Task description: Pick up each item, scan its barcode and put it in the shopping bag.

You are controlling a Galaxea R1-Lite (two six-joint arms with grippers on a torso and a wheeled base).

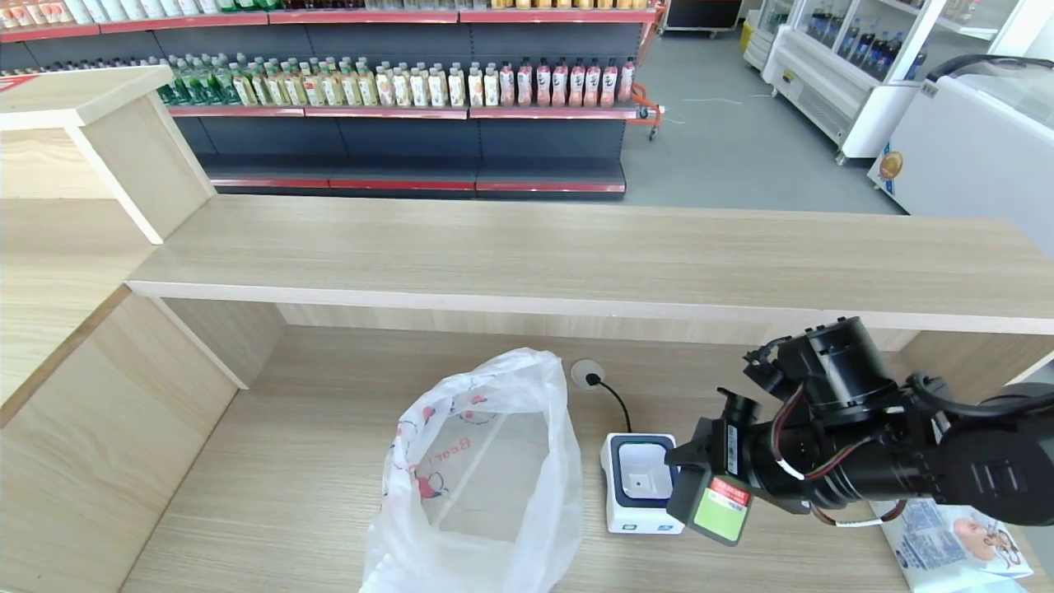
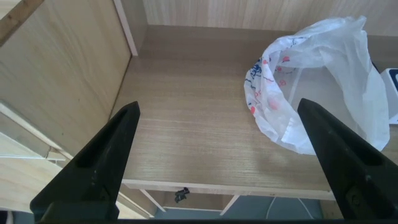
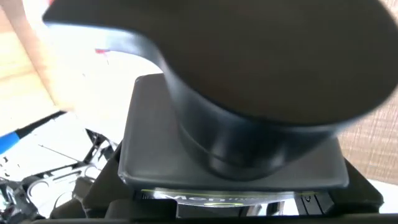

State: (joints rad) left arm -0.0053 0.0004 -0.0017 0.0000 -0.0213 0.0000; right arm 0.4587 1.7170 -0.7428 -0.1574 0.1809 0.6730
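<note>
I am looking into a shop: drink shelves run along the back, and in front of them is a pale wood checkout with a sunken worktop (image 1: 288, 494) below a raised wooden ledge (image 1: 576, 255).

The small dark box with a green and red label (image 1: 723, 509) is held above the worktop, with the right tool (image 1: 698, 482) clamped on it. It sits just at the right edge of the white scanner with the dark blue window frame (image 1: 638, 482). I judge that the scanning step is in hand. The label faces up towards me, and I cannot tell where the barcode sits. The next move calls for turning the coded face to the window, then carrying the box left over the scanner and letting it drop into the bag.

The translucent white plastic shopping bag with red print (image 1: 486, 478) stands open just left of the scanner. Its mouth gapes upward and its walls are soft and sagging, so I would come in from above. The left tool (image 2: 219, 107) is held back short of the worktop's near edge with its fingers wide apart, and the bag is to its right.

Room is tight at the far side, under the ledge, where the black scanner cable (image 1: 613, 399) runs to a grommet. The wooden side wall (image 1: 107, 428) closes the left. A white and blue packet (image 1: 947, 535) lies at the near right under the arm.
</note>
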